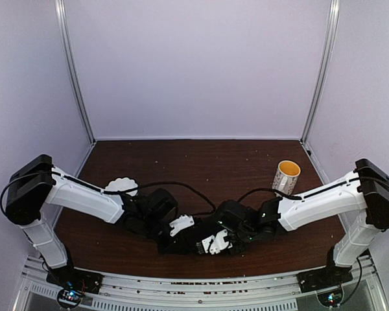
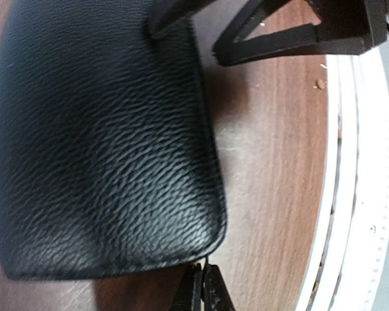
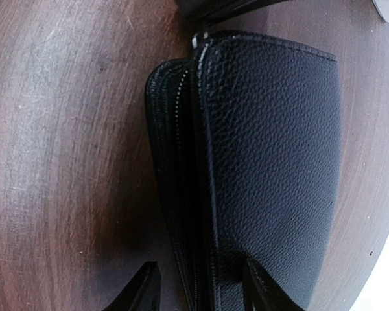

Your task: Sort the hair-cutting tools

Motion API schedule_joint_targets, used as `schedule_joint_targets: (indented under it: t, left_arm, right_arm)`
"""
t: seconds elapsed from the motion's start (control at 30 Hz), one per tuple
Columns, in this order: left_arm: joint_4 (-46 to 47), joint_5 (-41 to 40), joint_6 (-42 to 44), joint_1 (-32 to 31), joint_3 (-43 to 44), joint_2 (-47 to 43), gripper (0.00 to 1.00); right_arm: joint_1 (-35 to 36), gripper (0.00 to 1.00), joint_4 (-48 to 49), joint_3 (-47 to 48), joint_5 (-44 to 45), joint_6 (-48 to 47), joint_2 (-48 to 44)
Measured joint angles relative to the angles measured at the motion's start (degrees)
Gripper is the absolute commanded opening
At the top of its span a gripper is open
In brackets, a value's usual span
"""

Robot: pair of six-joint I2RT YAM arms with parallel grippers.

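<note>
In the top view both arms reach to the low centre of the frame, where the left hand (image 1: 176, 230) and the right hand (image 1: 217, 243) nearly meet above the brown table (image 1: 214, 162). What is under them is hidden there. A white fluted bowl (image 1: 122, 186) stands at the left, and a mug at the right, well apart from the hands. In the left wrist view a black leather zip case (image 2: 104, 142) fills the left and centre. The left fingers (image 2: 196, 293) at the bottom edge are pressed together, with their tips touching the rim of the case. If they pinch a zip pull, I cannot tell. In the right wrist view the case shows its zip side (image 3: 181, 194), and the right fingers (image 3: 142, 293) stand about half apart on both sides of this edge, the left one not touching it. No hair-cutting tools show in any view; I think they are inside the partly unzipped case. The danger is that a pull on the zip drags the whole case toward the near edge of the table, because the right hand does not yet clamp it. The scissors could also slide out suddenly.
</note>
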Motion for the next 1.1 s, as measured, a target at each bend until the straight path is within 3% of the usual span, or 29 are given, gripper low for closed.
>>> schedule_joint_targets:
  t: [0.27, 0.37, 0.53, 0.63, 0.93, 1.1]
  left_arm:
    - [2.16, 6.69, 0.07, 0.24, 3.13, 6.21, 0.01]
    - [2.32, 8.48, -0.70, 0.44, 4.00, 7.26, 0.09]
    - [2.80, 8.81, -1.73, 0.35, 4.48, 6.67, 0.31]
    - [2.05, 7.50, -1.57, 0.44, 4.48, 3.87, 0.38]
    - [-10.56, 4.70, 2.60, 0.48, 7.80, -8.11, 0.43]
    - [-14.19, -1.73, 2.43, 3.41, 12.09, -7.52, 0.44]
  right_arm:
    - [-0.39, 0.44, 0.74, -0.90, -0.28, 0.44, -0.57]
    - [-0.70, 0.45, 1.44, -1.70, -0.26, 0.44, -1.22]
    - [-1.33, 0.51, 0.76, -2.97, -0.24, 0.39, -3.67]
    - [-1.77, 0.53, -1.42, -3.85, -0.24, 0.46, -8.00]
    - [-6.58, 0.51, -5.22, -7.78, 0.02, 1.38, -19.76]
    - [-13.40, 0.48, -7.82, -11.26, -0.02, 2.78, -21.00]
